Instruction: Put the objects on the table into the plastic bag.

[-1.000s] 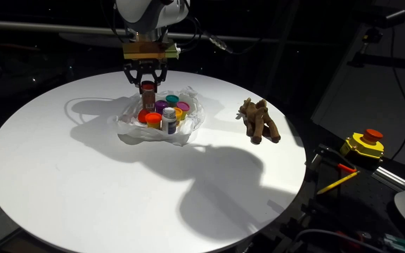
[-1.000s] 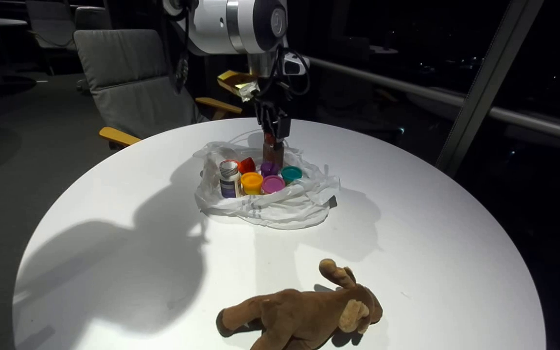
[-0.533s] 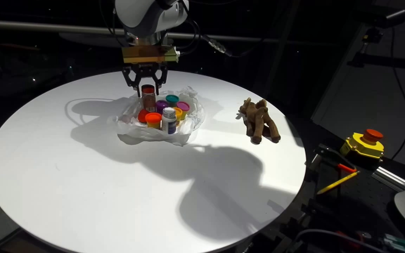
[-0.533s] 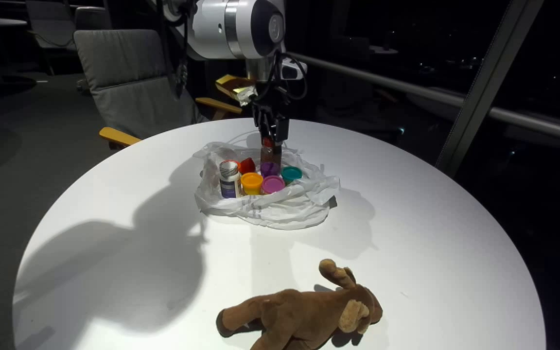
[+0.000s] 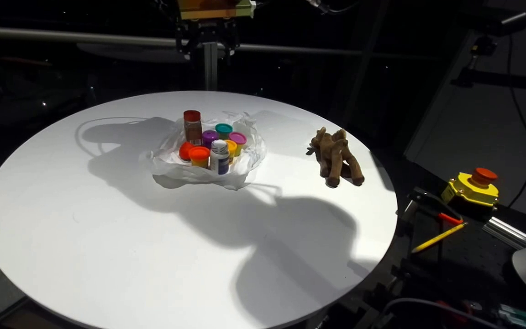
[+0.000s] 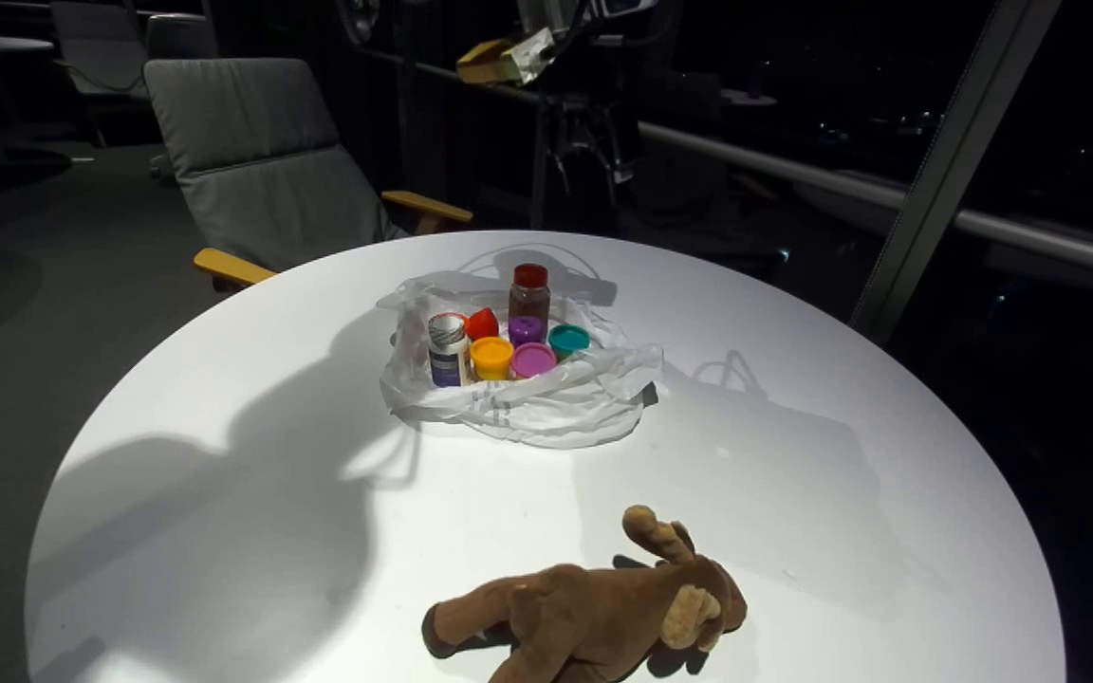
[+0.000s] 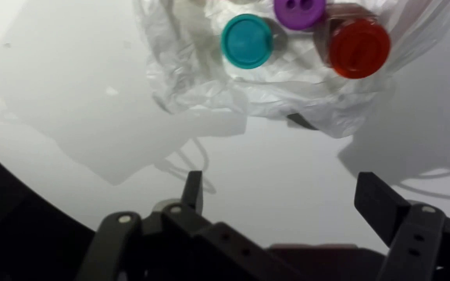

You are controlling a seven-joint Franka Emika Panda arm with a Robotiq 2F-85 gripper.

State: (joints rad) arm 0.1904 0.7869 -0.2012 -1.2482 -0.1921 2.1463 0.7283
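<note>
The tool [image 7: 279, 191] hangs in the air, higher than the worktop [image 5: 85, 237] and well apart from the things on it; its two fingers [image 7: 381, 207] stand wide apart, and between them the white worktop shows. Lower than the tool, and ahead of its fingers in the wrist view, lies the plastic bag [image 6: 556, 413], which is thin, whitish and wrinkled, with its mouth spread open. Nearest to the tool inside this bag are the teal cup [image 7: 247, 41] and the brown bottle with red cap [image 7: 359, 48], which stands upright; the purple piece [image 7: 300, 15] is just beside the bottle, a little farther from the fingers. More distant from the tool, in both exterior views, the bag also holds the pink-lidded cup [image 6: 533, 359], the yellow cup [image 6: 491, 358], the red piece [image 6: 483, 323], the orange-lidded cup [image 5: 199, 156] and the upright white canister [image 5: 219, 160]. The brown plush toy [image 6: 594, 612] rests outside the bag, directly on the worktop, and it is farther from the tool than the bag is. Farther again from the tool, off the worktop, an exterior view shows a yellow device [image 5: 470, 189] with a red button [image 5: 483, 176].
</note>
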